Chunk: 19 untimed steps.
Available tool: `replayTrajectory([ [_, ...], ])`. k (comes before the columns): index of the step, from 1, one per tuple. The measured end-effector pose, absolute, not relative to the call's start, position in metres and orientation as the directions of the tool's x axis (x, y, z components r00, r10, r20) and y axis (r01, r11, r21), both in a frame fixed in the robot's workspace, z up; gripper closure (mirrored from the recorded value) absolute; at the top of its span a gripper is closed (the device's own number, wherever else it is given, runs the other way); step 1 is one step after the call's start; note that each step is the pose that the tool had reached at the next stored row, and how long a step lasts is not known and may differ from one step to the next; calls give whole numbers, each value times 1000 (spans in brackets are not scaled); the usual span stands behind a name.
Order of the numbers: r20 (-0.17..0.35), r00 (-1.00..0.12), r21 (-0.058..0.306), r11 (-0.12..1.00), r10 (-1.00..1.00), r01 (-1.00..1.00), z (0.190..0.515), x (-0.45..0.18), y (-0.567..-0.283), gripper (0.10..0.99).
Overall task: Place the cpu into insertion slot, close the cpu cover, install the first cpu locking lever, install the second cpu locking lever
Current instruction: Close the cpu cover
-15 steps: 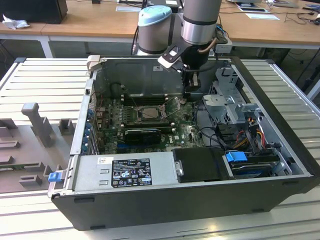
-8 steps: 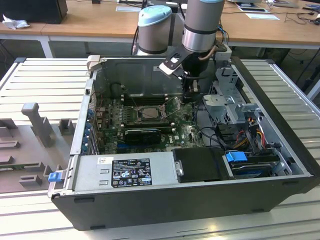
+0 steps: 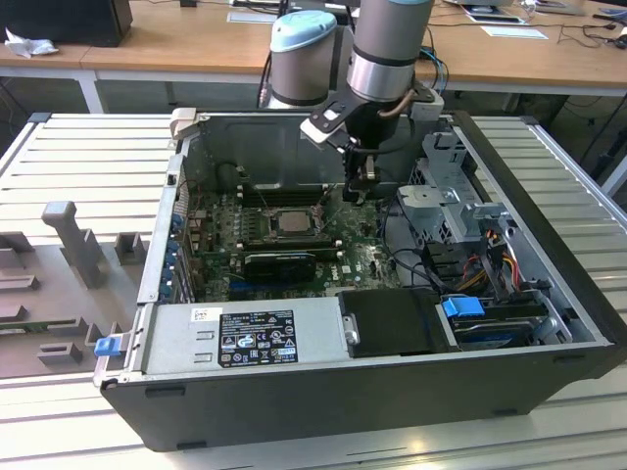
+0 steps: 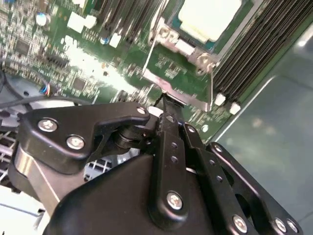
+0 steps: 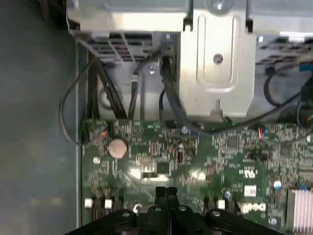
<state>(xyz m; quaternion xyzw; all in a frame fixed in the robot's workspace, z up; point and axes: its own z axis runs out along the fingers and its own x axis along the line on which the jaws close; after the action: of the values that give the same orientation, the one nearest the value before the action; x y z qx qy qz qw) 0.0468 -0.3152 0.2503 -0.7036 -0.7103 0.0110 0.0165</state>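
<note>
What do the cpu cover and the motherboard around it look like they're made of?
The cpu cover looks like thin bare metal: silvery, with bright glints. The motherboard looks like green-coated circuit board, glossy where light glares off it, probably fibreglass laminate.

Pretty sure I'm working in a robotics lab: opened PC tower on a slatted aluminium workbench, wooden desks behind.

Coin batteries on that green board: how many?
1: a round silvery cell near the edge of the board, beside black cables, in the first wrist view. Others could be hidden.
</note>
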Motion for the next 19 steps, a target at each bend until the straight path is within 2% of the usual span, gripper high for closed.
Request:
replayTrajectory([
  [7,9,-13,-30,13,1000,999,245,-12,-315,980],
  [19,11,-15,-24,16,1000,1000,241,-23,-315,980],
])
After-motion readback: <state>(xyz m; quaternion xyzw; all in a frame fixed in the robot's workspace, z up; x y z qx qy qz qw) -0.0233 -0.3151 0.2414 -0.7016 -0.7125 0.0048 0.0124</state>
